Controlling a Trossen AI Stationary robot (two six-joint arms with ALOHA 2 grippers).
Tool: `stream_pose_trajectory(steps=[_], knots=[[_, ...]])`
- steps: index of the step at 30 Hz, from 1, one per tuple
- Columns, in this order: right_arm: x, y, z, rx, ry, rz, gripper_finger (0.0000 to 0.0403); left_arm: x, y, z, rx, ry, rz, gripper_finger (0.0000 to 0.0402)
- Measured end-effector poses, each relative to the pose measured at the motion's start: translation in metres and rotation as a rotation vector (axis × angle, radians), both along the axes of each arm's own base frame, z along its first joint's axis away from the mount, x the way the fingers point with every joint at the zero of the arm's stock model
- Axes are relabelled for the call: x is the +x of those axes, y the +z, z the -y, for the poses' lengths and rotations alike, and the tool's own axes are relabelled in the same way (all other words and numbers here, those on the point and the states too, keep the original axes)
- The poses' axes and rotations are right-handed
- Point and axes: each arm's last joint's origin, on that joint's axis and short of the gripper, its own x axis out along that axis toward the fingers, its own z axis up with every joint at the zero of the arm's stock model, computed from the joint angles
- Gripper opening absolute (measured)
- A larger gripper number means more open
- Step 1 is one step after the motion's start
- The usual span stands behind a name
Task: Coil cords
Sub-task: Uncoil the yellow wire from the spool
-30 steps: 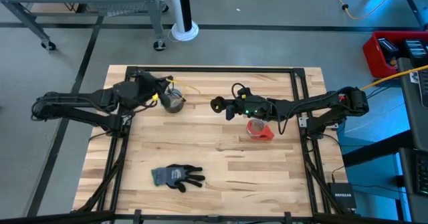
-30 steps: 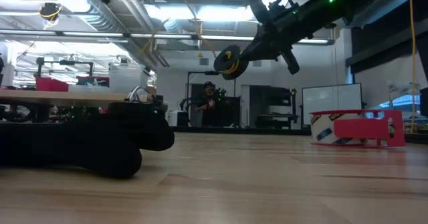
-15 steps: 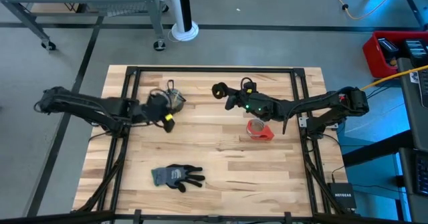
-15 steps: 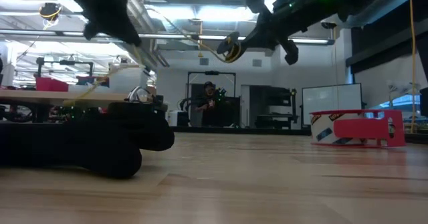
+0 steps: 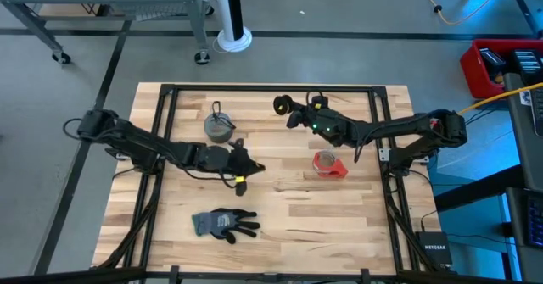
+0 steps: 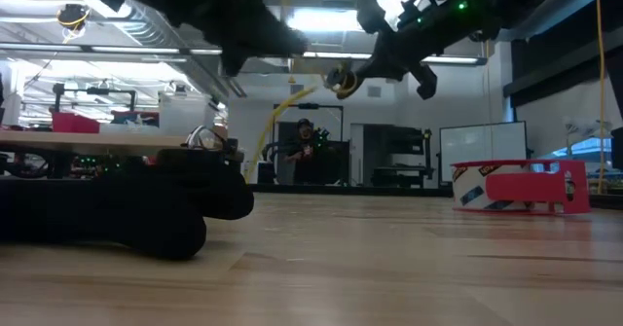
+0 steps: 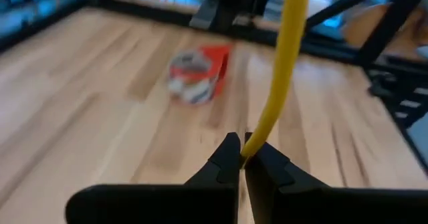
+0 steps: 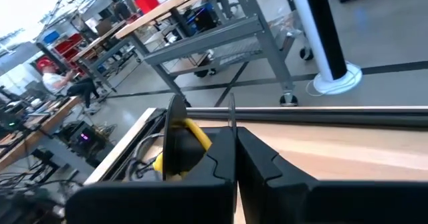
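Left gripper (image 5: 240,175) has swung from the grey tape roll (image 5: 220,126) toward table centre, pinching the yellow cord (image 7: 281,77). Right gripper (image 5: 284,113), beyond the red tape roll (image 5: 329,164), clamps its black-and-yellow spool. Coiling looks under way; cord is wound on the spool.

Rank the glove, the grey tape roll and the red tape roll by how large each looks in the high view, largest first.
1. Glove, clearly the largest.
2. Red tape roll and grey tape roll look about alike, so no order between them.
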Motion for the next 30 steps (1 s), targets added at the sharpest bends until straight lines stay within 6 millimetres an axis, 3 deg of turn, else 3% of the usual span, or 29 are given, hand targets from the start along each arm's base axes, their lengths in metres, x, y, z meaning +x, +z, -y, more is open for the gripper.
stream_pose_trajectory(steps=[4,10,16,25,30], knots=[[-0.002,-0.004,0.005,0.033,0.030,-0.032,0.0001,0.002,0.016,-0.002,0.071,-0.017,0.097,0.0000],[-0.001,-0.012,0.001,0.117,0.136,-0.077,0.0001,0.002,0.058,-0.011,0.211,-0.011,0.217,0.0000],[-0.002,-0.018,-0.002,0.209,0.228,-0.108,0.0001,-0.011,0.092,-0.026,0.279,0.052,0.317,0.0000],[-0.002,-0.021,-0.004,0.257,0.264,-0.111,0.0001,-0.030,0.115,-0.043,0.284,0.139,0.394,0.0000],[-0.001,-0.021,-0.006,0.295,0.345,-0.104,0.0001,-0.041,0.120,-0.056,0.340,0.266,0.348,0.0000]])
